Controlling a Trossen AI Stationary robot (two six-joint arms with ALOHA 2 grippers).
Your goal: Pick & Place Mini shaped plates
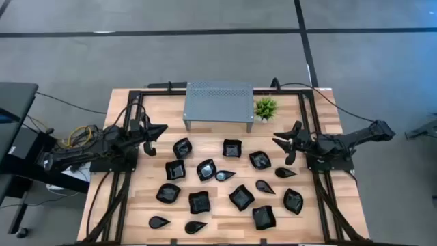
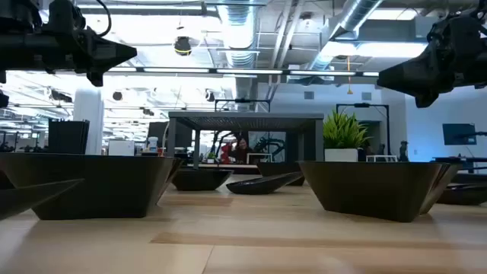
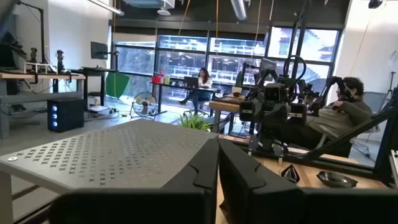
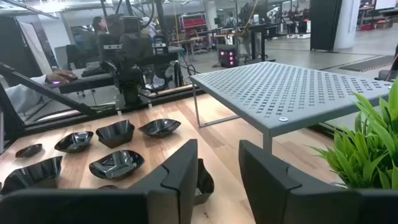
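Several small glossy black plates (image 1: 232, 147) in teardrop, wavy-square and rounded shapes lie scattered on the wooden table (image 1: 136, 205), each resting on its base. Some also show in the right wrist view (image 4: 116, 132) and large in the low view (image 2: 377, 186). My left gripper (image 1: 156, 137) hovers shut and empty at the table's left, above and left of the nearest plate (image 1: 182, 147). My right gripper (image 1: 281, 143) hovers open and empty at the table's right, near a plate (image 1: 259, 160). In the low view both grippers, left (image 2: 125, 53) and right (image 2: 384, 76), hang well above the table.
A grey perforated metal stand (image 1: 218, 102) stands at the far middle, with a small green potted plant (image 1: 265, 107) at its right end. Black frame rails (image 1: 311, 116) run along both sides of the table. People sit at desks in the room beyond (image 3: 348, 106).
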